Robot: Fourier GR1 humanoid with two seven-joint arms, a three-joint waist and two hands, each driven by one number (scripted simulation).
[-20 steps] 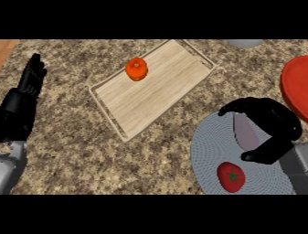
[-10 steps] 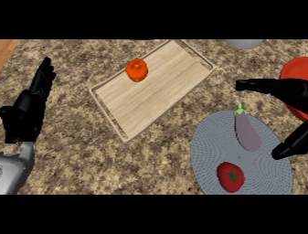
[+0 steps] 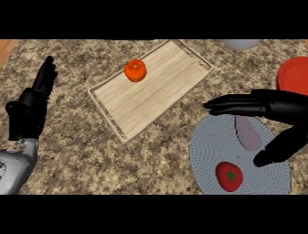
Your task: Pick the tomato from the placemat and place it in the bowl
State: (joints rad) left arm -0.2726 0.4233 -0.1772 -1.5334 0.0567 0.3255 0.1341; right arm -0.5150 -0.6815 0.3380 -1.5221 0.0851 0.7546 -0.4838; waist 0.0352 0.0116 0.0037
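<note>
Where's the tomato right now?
Head view, lower right: the tomato lies on the round grey placemat, near its lower edge, just below-left of the right hand.

The left hand point(image 3: 29, 109) rests at the view's left side, fingers straight and pointing up, above its grey forearm point(image 3: 4, 171) in the lower left corner. The right hand point(image 3: 288, 109) comes in from the right edge, open, its fingers point(image 3: 237, 104) stretched leftward and its thumb point(image 3: 281, 146) angled down, holding nothing.
</note>
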